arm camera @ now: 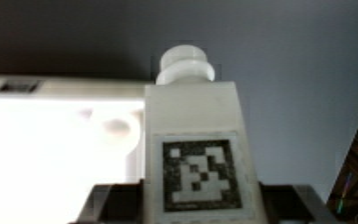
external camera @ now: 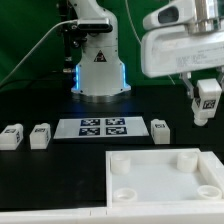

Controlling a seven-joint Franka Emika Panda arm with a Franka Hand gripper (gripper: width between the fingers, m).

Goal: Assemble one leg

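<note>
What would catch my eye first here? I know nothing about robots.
On the exterior view's right, the gripper holds a small white leg in the air. In the foreground lies the large white panel with round sockets; three more legs and the marker board sit beyond it.

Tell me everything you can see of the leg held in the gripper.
The leg is a small white block, plastic by its look. It has a black-and-white square tag on one face and a narrower rounded peg at the end pointing away from the gripper. The gripper is shut on its tagged end, one finger on each side. The leg hangs clear of the dark table, at the exterior view's right, close to the white panel, and seems to touch nothing else.
</note>
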